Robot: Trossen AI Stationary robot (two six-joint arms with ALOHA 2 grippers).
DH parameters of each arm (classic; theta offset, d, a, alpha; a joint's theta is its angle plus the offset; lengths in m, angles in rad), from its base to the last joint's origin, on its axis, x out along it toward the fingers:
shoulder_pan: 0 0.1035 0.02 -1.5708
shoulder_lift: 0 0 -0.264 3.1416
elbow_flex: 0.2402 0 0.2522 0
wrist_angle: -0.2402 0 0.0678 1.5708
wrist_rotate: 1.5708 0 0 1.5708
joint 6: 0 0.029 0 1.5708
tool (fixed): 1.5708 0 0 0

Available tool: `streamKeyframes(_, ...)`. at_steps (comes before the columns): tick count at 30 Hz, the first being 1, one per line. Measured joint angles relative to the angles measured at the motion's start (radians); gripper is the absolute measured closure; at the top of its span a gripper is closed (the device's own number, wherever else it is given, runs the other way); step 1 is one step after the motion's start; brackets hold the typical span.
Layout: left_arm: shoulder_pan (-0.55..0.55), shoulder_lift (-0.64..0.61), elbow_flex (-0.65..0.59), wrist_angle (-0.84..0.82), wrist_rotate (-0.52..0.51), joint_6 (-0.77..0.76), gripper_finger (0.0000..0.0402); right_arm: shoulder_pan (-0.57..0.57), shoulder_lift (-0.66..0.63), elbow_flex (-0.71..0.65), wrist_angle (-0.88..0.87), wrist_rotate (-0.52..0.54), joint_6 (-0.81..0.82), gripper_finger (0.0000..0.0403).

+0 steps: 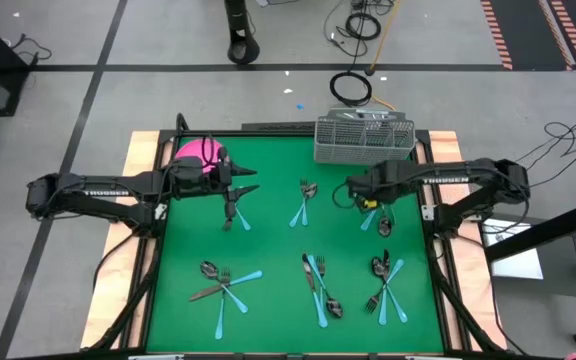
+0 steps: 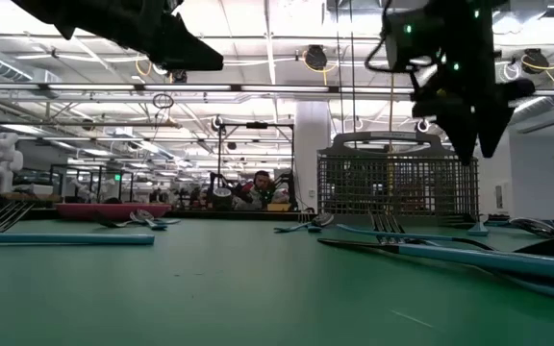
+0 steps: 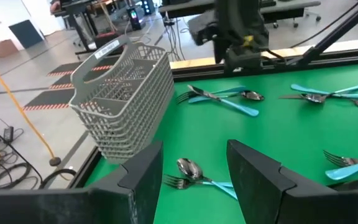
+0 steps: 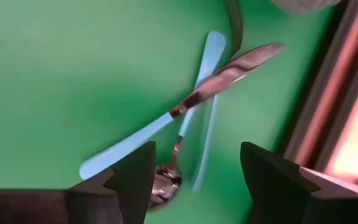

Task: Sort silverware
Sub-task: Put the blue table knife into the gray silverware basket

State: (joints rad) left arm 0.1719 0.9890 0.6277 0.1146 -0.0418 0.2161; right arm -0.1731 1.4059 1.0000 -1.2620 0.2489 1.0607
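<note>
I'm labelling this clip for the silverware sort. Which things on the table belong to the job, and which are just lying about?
Belongs to the job:
- silverware, in small piles across the green mat
- left gripper, open above the mat
- right gripper, open over a pile

Just lying about:
- wire-mesh caddy, at the mat's far edge
- pink plate, far left corner

Green table (image 1: 278, 255); silverware (image 1: 318, 285), caddy (image 1: 363, 138), pink plate (image 1: 196, 152).

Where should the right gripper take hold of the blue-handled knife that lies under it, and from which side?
The right gripper is open above the knife, which lies flat on the green mat, crossed over other blue-handled pieces. Probably best: come straight down and pinch the blue handle across its narrow width, near its free end, away from the crossing.
</note>
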Motion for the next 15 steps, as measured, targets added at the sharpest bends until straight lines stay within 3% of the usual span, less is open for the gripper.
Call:
streamKeyframes(6, -0.003, 0.0, 0.0, -0.035, 0.0, -0.025, 0.0221, -0.057, -0.059, -0.188, 0.313, -0.105, 0.052, 0.0179)
streamKeyframes(15, -0.003, 0.0, 0.0, -0.042, 0.0, -0.027, 0.0221, -0.046, -0.054, -0.27, 0.405, -0.137, 0.132, 0.0179)
